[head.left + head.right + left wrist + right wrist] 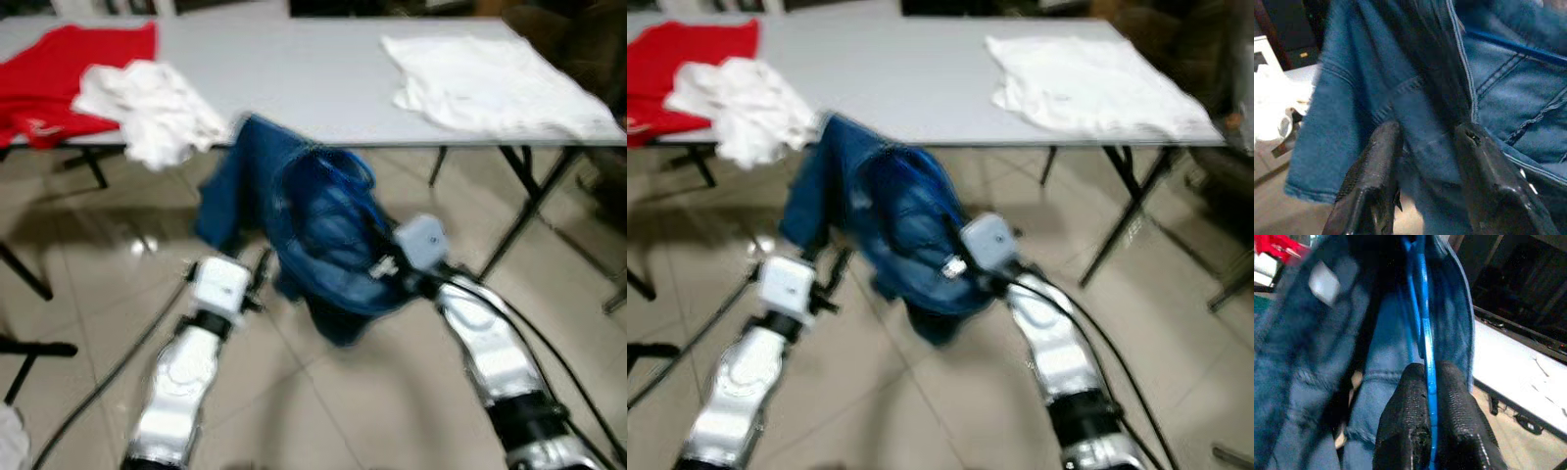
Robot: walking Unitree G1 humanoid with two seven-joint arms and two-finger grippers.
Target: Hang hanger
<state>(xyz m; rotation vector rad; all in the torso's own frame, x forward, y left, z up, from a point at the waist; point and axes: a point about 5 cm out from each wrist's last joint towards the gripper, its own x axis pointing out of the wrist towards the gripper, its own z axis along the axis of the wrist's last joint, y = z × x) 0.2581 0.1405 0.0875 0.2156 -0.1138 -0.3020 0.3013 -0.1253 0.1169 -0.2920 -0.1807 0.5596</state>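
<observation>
**Denim on a blue hanger, carried, not yet hung**

Red cloth (pixel 59 73) and crumpled white garment (pixel 147 108), far left on the grey table (pixel 294 78). Left gripper (pixel 1425 161), fingers spread around a denim fold without pinching. Denim garment (pixel 313 230), centre, draped on the blue hanger (pixel 1422 308). Right gripper (pixel 1429 426), pressed together on the hanger's wire. White shirt (pixel 490 83), far right. Hanging remains; no rail visible.
</observation>
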